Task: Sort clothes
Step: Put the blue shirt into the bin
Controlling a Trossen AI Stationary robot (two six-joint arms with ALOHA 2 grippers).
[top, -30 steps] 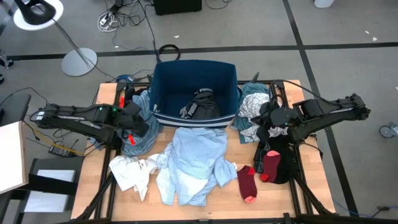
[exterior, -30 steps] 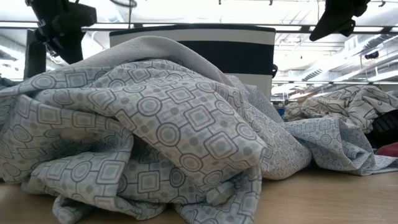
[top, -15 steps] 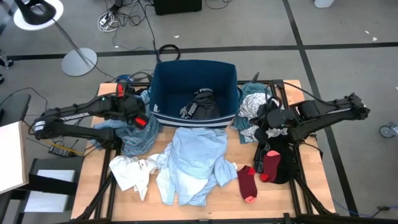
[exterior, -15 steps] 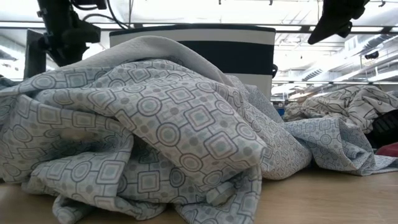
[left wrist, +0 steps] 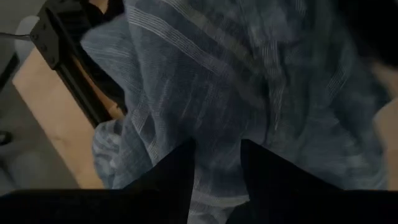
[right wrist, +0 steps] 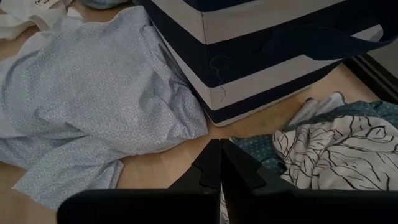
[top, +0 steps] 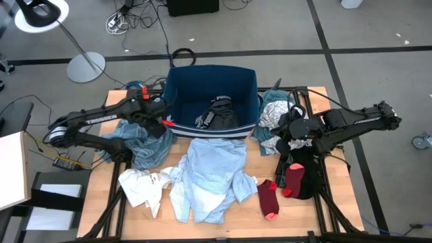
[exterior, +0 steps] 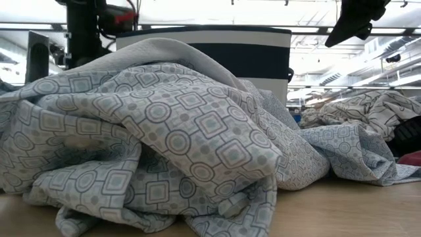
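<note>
Left hand (top: 164,122), slightly parted and empty at left-centre, may snag the bin (top: 211,81) beside the shirt (top: 142,145).

Low view mostly blocked by patterned shirt (exterior: 164,145), bin (exterior: 204,49) part hidden, left wrist pic blurred

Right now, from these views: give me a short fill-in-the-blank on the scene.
1. The black garment lies inside the navy ___.
2. The dark red socks lie nearest the ___ arm.
3. The right end effector has its fingers ___.
4. The left end effector is over a ___ striped shirt.

Answers: bin; right; shut; blue
</note>
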